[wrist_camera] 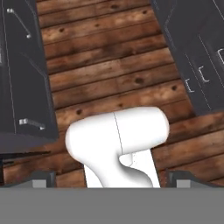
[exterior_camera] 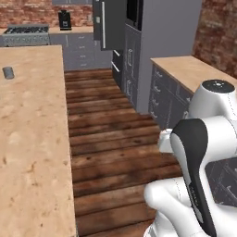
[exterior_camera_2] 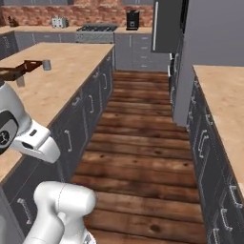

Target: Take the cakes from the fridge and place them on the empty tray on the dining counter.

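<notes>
floor: dark wood planks (exterior_camera_2: 143,143) run down an aisle between the counters, from the robot toward the back wall.
dining counter: the long beige mottled top (exterior_camera: 32,139) fills the left of the left base view; in the right base view its grey base with drawer handles faces the aisle.
on the counter: a small grey cup (exterior_camera: 8,72) stands near the far end; in the right base view a dark reddish-brown tray (exterior_camera_2: 16,70) lies near it, partly cut off by the left edge.
fridge: the tall dark grey fridge (exterior_camera: 109,25) with a long white bar handle stands at the far right of the aisle, an upper door standing open into the aisle.
side counter: a wood-topped counter (exterior_camera: 190,69) with grey cabinet fronts lines the right of the aisle.
back wall: red brick, with a stove (exterior_camera: 26,30) and a dark coffee machine (exterior_camera: 64,20) on the far counter.
hidden: the cakes cannot be seen; the fridge interior is not visible.
arm: folded close above the base, white links with a dark joint band in the foreground of both base views.
hand: points down at the floor planks, cabinet fronts to either side.
gripper: the gripper (wrist_camera: 111,183) has its two finger tips set far apart at the bottom corners of the hand view, jaws released and grasping nothing.
</notes>
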### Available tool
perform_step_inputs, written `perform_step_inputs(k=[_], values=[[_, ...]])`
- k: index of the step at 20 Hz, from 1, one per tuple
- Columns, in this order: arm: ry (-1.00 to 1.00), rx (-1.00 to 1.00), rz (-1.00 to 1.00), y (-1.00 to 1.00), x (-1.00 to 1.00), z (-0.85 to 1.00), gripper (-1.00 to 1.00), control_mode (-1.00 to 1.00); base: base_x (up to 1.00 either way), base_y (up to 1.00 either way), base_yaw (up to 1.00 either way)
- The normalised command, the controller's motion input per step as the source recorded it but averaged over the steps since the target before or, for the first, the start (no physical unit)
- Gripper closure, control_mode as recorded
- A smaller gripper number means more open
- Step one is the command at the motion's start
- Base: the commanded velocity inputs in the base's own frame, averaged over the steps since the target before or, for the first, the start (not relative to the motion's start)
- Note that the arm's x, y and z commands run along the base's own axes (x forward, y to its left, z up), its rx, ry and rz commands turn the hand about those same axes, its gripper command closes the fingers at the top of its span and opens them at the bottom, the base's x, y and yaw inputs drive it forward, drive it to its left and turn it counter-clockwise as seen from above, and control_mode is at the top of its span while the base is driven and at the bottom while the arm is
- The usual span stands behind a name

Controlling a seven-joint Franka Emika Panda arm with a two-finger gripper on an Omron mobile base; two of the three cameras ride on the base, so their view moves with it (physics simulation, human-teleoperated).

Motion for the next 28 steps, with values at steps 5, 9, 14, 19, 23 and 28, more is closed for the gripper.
perform_step_inputs(k=[5, 9, 14, 19, 23, 28], values=[[0.00, 0.00, 0.00, 0.00, 0.00, 0.00, -1.00, 1.00, 1.00, 0.00, 0.00], [0.00, 0.00, 0.00, 0.00, 0.00, 0.00, -1.00, 1.00, 1.00, -0.03, 0.00], [0.00, 0.00, 0.00, 0.00, 0.00, 0.00, -1.00, 1.00, 1.00, -0.05, 0.02], [0.00, 0.00, 0.00, 0.00, 0.00, 0.00, -1.00, 1.00, 1.00, -0.19, 0.04], [0.00, 0.00, 0.00, 0.00, 0.00, 0.00, -1.00, 1.00, 1.00, -0.19, 0.04], [0.00, 0.00, 0.00, 0.00, 0.00, 0.00, -1.00, 1.00, 1.00, -0.22, 0.04]])
